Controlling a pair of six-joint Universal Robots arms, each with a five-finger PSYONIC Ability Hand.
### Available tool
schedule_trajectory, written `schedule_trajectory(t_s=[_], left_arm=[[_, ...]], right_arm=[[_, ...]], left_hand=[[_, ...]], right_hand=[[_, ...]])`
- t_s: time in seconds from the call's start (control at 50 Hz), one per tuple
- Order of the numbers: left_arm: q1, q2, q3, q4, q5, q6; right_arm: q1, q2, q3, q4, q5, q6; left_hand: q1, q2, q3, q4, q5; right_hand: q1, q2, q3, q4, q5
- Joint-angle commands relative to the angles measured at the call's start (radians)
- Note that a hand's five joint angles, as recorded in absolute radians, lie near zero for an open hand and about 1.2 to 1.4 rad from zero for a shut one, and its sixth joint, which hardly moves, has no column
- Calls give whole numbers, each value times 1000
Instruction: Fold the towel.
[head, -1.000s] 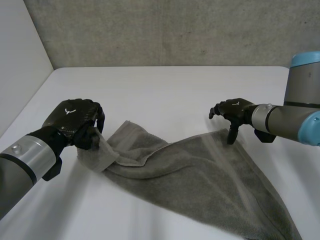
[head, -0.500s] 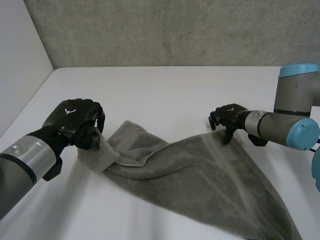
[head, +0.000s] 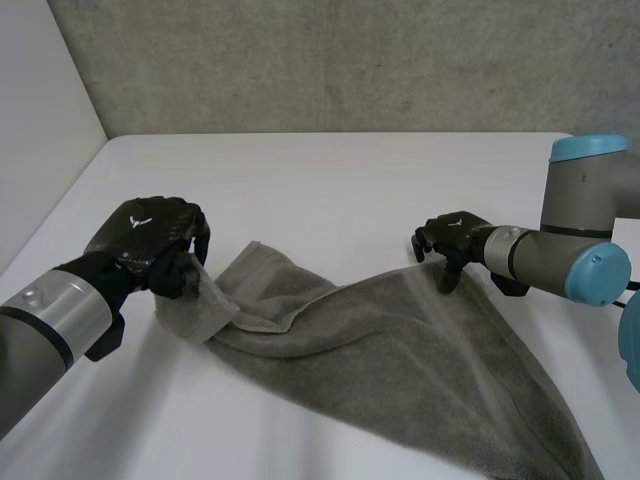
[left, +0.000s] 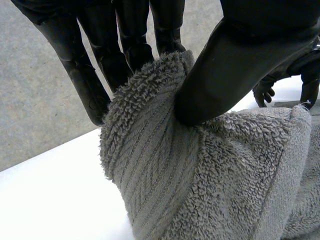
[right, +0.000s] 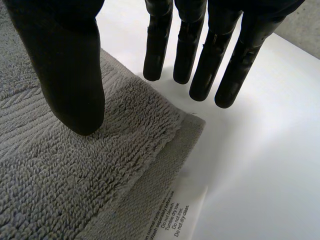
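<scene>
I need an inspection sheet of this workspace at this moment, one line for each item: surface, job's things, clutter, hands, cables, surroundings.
surface: white table, smooth.
job's things: grey towel lies rumpled, not yet folded; a printed care label shows at the corner by the right hand.
clutter: nothing seen.
hands: left hand pinches one towel corner between thumb and fingers, raised off the table; right hand is open at another corner, thumb over the cloth, straight fingers past its edge.
cables: nothing seen.
surroundings: grey concrete wall behind the table; pale wall on the left arm's side.
</scene>
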Motion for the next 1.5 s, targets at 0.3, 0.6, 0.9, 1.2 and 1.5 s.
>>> schedule_trajectory(t_s=[0.3,0.6,0.9,1.2,1.5], left_arm=[[0,-2,0,0,-1,0],[2,-2,-1,0,-1,0],[2,0,54,-2,-1,-29],[-3,-370,747,-127,-12,-105],[66,-419,1338,113,-55,-593]], right_arm=[[1,11,8,-5,0,-2],[-3,-26,77,-8,-2,-2],[-6,-191,111,4,-29,6],[50,-44,-749,159,114,-133],[59,-112,-1092,-139,121,224]], left_hand=[[75,-7,36,0,52],[75,-7,36,0,52],[95,14,56,20,73],[110,29,71,35,87],[116,35,77,41,93]], right_hand=[[115,104,116,118,135],[365,354,366,368,385],[796,785,796,798,815],[796,785,796,798,815],[796,785,796,798,815]])
